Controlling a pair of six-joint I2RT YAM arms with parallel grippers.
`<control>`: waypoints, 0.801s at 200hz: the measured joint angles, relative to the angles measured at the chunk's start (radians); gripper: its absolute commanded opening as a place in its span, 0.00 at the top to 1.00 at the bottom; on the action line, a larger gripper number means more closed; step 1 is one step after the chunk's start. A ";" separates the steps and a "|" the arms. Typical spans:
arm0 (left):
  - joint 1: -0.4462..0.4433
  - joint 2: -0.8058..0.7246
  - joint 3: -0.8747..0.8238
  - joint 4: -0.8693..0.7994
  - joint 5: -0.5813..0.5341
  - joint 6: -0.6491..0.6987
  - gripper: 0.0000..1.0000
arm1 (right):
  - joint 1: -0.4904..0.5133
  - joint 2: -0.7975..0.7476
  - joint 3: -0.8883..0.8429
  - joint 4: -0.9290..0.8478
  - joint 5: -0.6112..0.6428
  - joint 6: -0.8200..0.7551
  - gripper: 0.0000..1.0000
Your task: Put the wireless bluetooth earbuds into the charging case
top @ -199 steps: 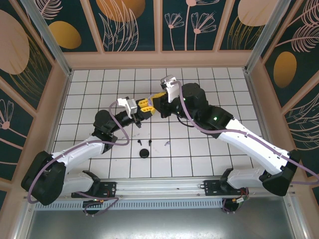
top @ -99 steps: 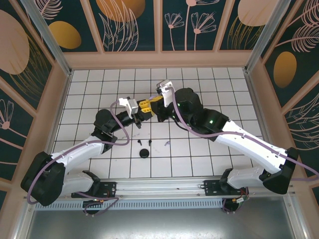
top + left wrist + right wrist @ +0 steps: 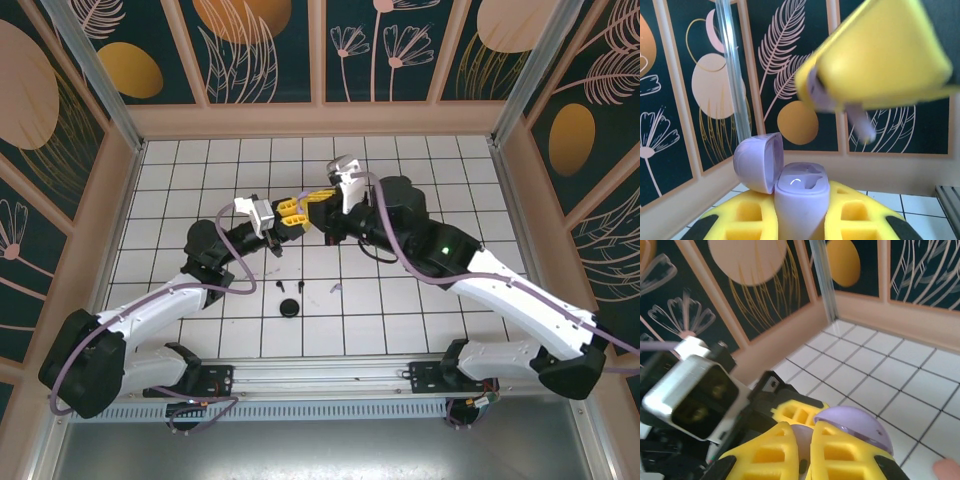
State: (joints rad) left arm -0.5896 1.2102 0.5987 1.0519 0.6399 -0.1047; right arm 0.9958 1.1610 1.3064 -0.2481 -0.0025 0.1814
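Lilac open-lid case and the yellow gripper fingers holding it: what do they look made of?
Lilac flip-lid charging case: looks like smooth moulded plastic, satin-glossy; a bright glint sits in its well. Yellow latticed fingers of the left gripper clamping it: likely matte plastic, open cells visible; rigid or rubbery, can't tell.

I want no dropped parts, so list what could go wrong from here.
1. The lilac earbud in the right gripper hangs off-centre above the open lilac charging case; lowered straight, its stem may hit the rim.
2. The raised lid stands beside the opening; the fingers could knock it shut.
3. The left gripper holds the case aloft; a slipped earbud would likely drop to the table.
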 measured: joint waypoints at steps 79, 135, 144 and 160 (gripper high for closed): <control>-0.001 -0.011 0.014 -0.005 0.015 0.008 1.00 | 0.000 -0.013 -0.020 0.051 0.000 0.013 0.92; -0.003 -0.021 0.019 -0.008 0.019 0.007 1.00 | 0.000 0.005 -0.037 0.051 0.002 0.015 0.92; -0.004 -0.024 0.019 -0.008 0.023 0.007 1.00 | 0.000 0.006 -0.040 0.051 0.002 0.015 0.92; -0.003 -0.026 0.019 -0.011 0.026 0.007 1.00 | 0.000 0.007 -0.043 0.051 0.005 0.015 0.92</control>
State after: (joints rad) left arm -0.5930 1.1843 0.6174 1.0409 0.6655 -0.0975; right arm 0.9958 1.1683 1.2629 -0.1970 0.0025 0.1967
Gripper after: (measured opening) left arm 0.173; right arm 0.076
